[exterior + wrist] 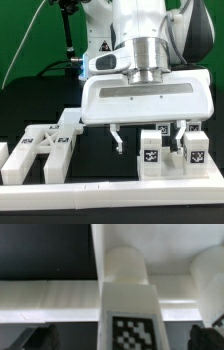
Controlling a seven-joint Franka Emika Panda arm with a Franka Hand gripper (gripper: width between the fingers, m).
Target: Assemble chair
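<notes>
1. The gripper (149,143) is seen with its jaws spread wide, and nothing is held; a dark finger (118,142) hangs on each side of an upright leg bar (150,152) of the chair, with a gap left on both sides.
2. In the wrist view, the gripper (122,339) is shown only as two dark fingertips (35,339) at the picture's edges, with the leg bar (128,303) standing clear between them.
3. A square black-and-white tag (135,332) is carried on the leg bar; its chequered pattern is blurred and cannot be read.
4. A rounded peg (125,266) at the bar's end is shown by the wrist view alone.
5. A second leg bar (196,150), also tagged, is seen in both views, just beside the first on the exterior view's right, with one finger between the two.
6. The cross-braced frame (45,150) is laid flat well apart, on the exterior view's left; small tags on it are too small to be read.
7. A long white border rail (110,190) is seen running in front of all the pieces.
</notes>
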